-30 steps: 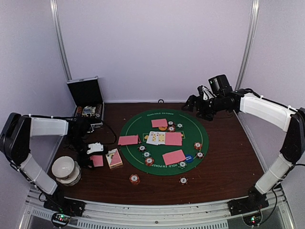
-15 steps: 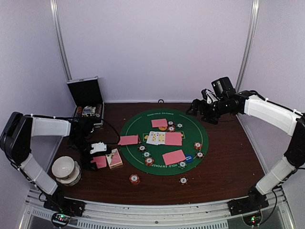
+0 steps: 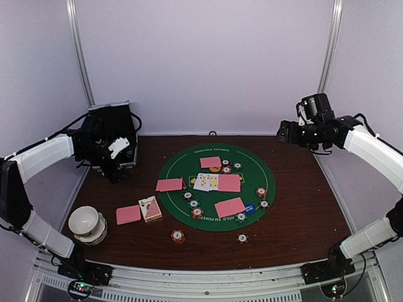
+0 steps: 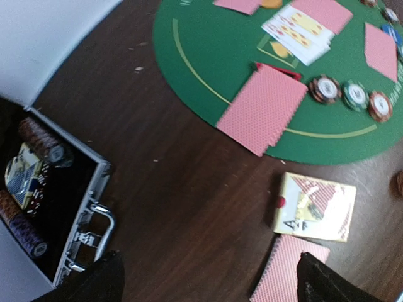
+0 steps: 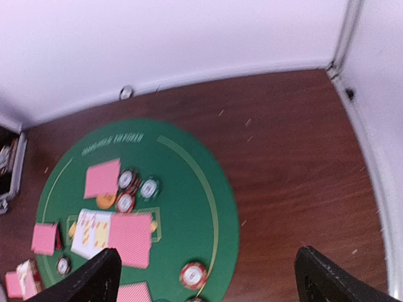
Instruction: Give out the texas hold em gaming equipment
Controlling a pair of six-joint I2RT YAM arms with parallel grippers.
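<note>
Dark brown wood forms the surface (image 3: 302,207), closed in by pale walls, with a round green felt mat (image 3: 179,167) at the centre of the top view. On the mat lie several face-down sets of pink-backed cards (image 3: 229,207), with a fan of face-up cards (image 3: 204,182) in the middle. Striped chips (image 3: 197,212) sit in small groups near the sets.

A blue button (image 3: 250,208) sits just beside the lower right set, and an orange disc (image 3: 215,168) lies just below the upper one. One more pink set lies off the mat at lower left, beside the card box (image 3: 150,208) and near a white bowl (image 3: 84,220). Two chips rest on bare wood below the mat.

The left fingers (image 4: 94,280) are spread wide and hold nothing, above the wood between the open case (image 4: 69,207) and the mat. Chip stacks show inside the case. The right fingers (image 5: 97,280) are likewise parted and empty, high at upper right.

The deal looks mostly done. What seems left is stakes for the off-mat hand, probably drawn from the case.
</note>
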